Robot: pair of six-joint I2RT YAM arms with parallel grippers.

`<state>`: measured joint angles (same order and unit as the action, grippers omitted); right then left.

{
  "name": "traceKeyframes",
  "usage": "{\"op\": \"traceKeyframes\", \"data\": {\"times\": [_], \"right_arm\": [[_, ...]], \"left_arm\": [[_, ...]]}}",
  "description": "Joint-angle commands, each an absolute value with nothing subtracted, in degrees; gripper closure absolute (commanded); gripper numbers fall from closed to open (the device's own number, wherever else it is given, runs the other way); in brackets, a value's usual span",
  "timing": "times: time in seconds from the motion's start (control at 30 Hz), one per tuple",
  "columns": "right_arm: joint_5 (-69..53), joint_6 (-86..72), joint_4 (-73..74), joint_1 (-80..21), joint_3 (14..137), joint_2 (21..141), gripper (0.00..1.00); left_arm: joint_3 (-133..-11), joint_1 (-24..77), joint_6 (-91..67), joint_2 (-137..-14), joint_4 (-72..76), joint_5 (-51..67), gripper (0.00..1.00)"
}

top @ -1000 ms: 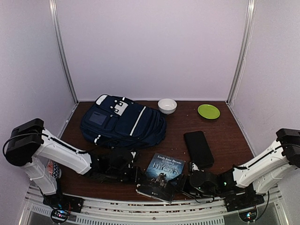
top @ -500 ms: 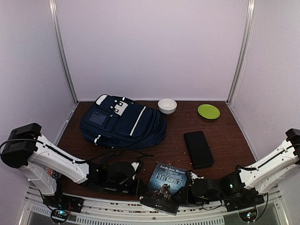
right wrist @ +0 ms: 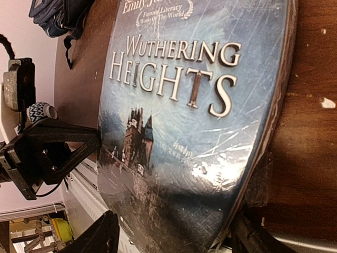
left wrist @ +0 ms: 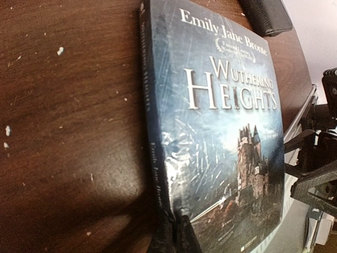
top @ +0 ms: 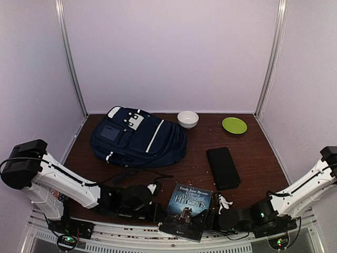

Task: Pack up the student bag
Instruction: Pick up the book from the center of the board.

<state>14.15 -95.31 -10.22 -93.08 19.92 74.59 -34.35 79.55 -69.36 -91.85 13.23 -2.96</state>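
The navy student bag (top: 138, 138) lies flat at the back left of the table, and a corner of it shows in the right wrist view (right wrist: 58, 13). A blue "Wuthering Heights" book (top: 188, 208) lies at the table's near edge and hangs partly over it. My left gripper (top: 152, 206) is low on the table at the book's left side. Its fingers are shut together (left wrist: 176, 237) at the near end of the spine (left wrist: 152, 132). My right gripper (top: 213, 219) stands open at the book's right. Its fingers are spread wide (right wrist: 174, 237) astride the near corner of the cover (right wrist: 184, 105).
A flat black case (top: 223, 167) lies right of the middle. A white bowl (top: 188, 119) and a green plate (top: 234, 125) stand at the back. A patterned object (top: 58, 192) sits behind the left arm. White walls close in three sides.
The book has slid a little toward the near edge. My left gripper has closed at the spine. My right gripper has drawn back toward the near edge and opened wider.
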Motion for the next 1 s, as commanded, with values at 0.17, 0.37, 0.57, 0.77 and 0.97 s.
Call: {"op": "traceKeyframes", "data": {"times": [0.17, 0.37, 0.57, 0.77, 0.97], "right_arm": [[8.35, -96.40, -41.00, -96.01, 14.63, 84.67, 0.45], [11.72, -87.74, -48.59, -95.03, 15.91, 81.58, 0.55], [14.09, -80.55, -39.91, -94.58, 19.85, 73.00, 0.54], [13.98, -77.44, -38.22, -94.56, 21.60, 69.68, 0.54], [14.79, -77.50, -44.03, -94.56, 19.85, 68.38, 0.50]], "left_arm": [[-38.67, 84.93, -69.15, -99.47, 19.91, 9.43, 0.97], [-38.80, 85.25, -68.69, -101.26, 23.55, 10.97, 1.00], [-38.96, 85.25, -67.39, -101.07, 24.64, 11.43, 1.00], [-37.59, 85.25, -67.78, -100.99, 27.43, 11.47, 1.00], [-36.33, 85.17, -68.37, -101.05, 29.90, 11.51, 0.99]]}}
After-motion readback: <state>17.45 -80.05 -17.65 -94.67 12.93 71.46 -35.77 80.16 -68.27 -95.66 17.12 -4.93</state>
